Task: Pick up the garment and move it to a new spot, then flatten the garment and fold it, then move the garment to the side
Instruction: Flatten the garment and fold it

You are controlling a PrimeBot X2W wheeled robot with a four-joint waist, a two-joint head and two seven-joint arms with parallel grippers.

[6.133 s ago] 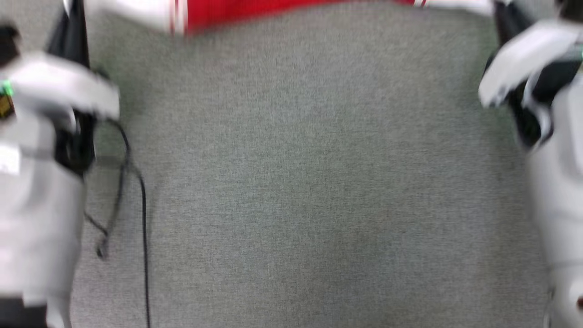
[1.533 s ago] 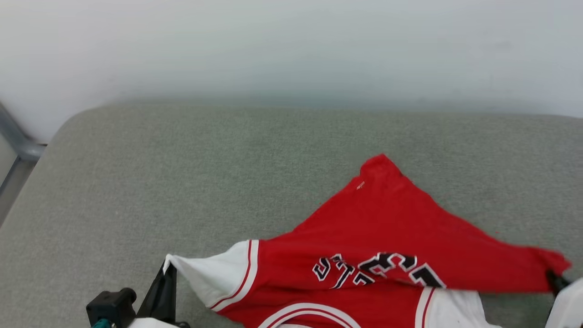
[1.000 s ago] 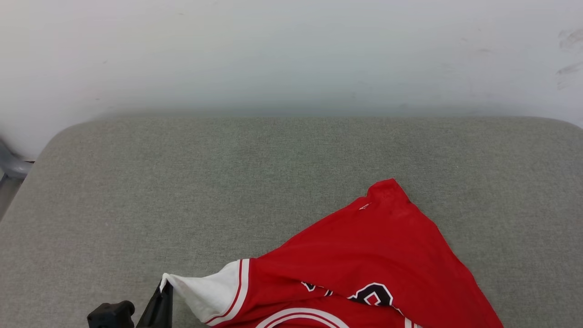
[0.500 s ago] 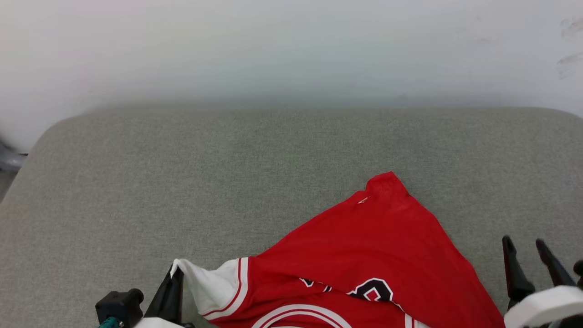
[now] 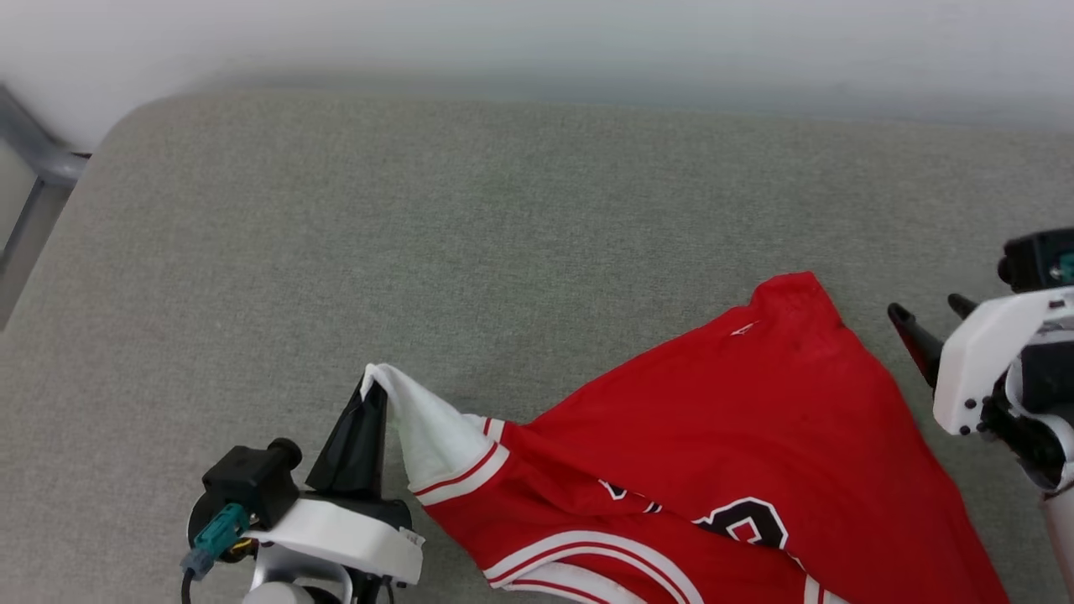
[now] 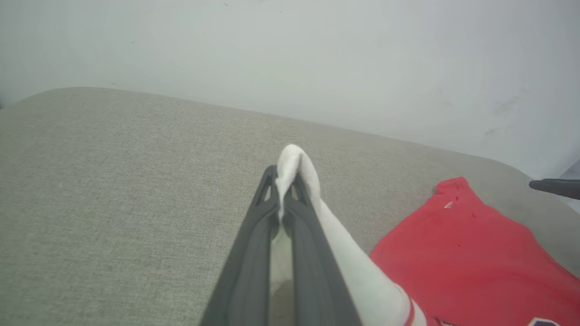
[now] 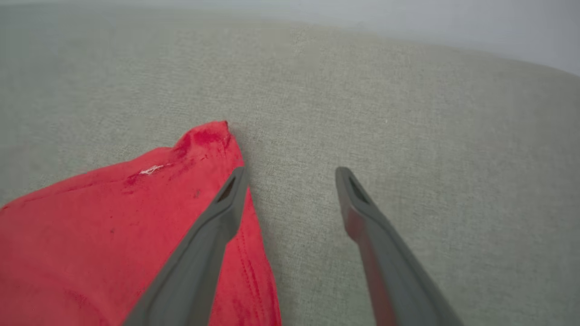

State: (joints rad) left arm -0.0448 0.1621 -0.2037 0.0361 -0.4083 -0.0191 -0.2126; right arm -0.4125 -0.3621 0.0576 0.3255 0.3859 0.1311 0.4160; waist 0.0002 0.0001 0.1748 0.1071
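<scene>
The garment [image 5: 722, 436], a red jersey with white sleeves and black-white lettering, lies crumpled on the grey cushion at the lower right of the head view. My left gripper [image 5: 375, 393] is shut on the tip of its white sleeve [image 6: 290, 165], holding that tip a little above the cushion. My right gripper [image 5: 930, 315] stands open just right of the jersey's red corner [image 7: 206, 136]. In the right wrist view its left finger [image 7: 217, 217] hovers over the red edge and the gap between the fingers holds nothing.
The grey fabric cushion [image 5: 419, 235] runs wide to the left and back, bounded by a pale wall [image 5: 537, 33]. A grey metal frame piece [image 5: 33, 168] shows past the cushion's left rounded corner.
My right gripper let go of the red hem and opened; it now stands beside the jersey's far corner. The left gripper still holds the sleeve. The camera has tilted, shifting the whole picture.
</scene>
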